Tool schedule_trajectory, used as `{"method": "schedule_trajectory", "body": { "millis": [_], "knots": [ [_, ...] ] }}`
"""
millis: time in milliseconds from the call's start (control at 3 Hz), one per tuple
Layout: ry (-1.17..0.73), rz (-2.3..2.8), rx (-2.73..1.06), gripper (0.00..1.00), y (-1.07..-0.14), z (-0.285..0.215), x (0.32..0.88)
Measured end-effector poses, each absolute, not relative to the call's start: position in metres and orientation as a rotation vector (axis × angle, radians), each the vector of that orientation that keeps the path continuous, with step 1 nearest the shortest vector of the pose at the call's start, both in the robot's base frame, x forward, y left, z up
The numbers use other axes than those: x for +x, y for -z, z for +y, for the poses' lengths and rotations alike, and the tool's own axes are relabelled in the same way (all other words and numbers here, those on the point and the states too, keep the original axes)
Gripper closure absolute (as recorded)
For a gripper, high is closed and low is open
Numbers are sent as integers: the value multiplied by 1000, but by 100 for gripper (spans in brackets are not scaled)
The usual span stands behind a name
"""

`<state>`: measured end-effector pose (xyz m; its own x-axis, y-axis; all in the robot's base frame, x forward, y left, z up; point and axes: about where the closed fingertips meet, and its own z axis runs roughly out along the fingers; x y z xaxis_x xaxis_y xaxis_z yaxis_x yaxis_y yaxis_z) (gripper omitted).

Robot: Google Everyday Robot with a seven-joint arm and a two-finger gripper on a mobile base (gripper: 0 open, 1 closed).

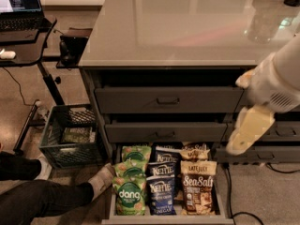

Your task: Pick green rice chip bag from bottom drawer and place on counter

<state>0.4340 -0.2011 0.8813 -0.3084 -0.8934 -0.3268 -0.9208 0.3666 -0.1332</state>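
The bottom drawer [109,206] stands pulled open at the foot of the cabinet. The green rice chip bag [129,197] with white "dang" lettering lies at its front left, with more green bags [136,155] behind it. Dark blue Kettle bags [161,193] fill the middle and a brown-and-cream Sea Salt bag [198,191] the right. The glossy pale-grey counter [187,22] spans the top. My gripper [237,146] hangs at the right on the cream arm, above and to the right of the drawer, clear of the bags.
Two shut grey drawers with bar handles [168,100] sit above the open one. A dark crate [70,137] stands on the floor to the left. A person's leg and foot [56,193] lie beside the drawer. A black desk with a laptop [21,13] is at far left.
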Motion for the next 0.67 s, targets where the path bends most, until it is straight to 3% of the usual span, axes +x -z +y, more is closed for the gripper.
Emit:
{"method": "schedule_trajectory", "body": {
  "millis": [667],
  "knots": [
    [-251,2213,-1578,0,-791,-179,445]
  ]
}}
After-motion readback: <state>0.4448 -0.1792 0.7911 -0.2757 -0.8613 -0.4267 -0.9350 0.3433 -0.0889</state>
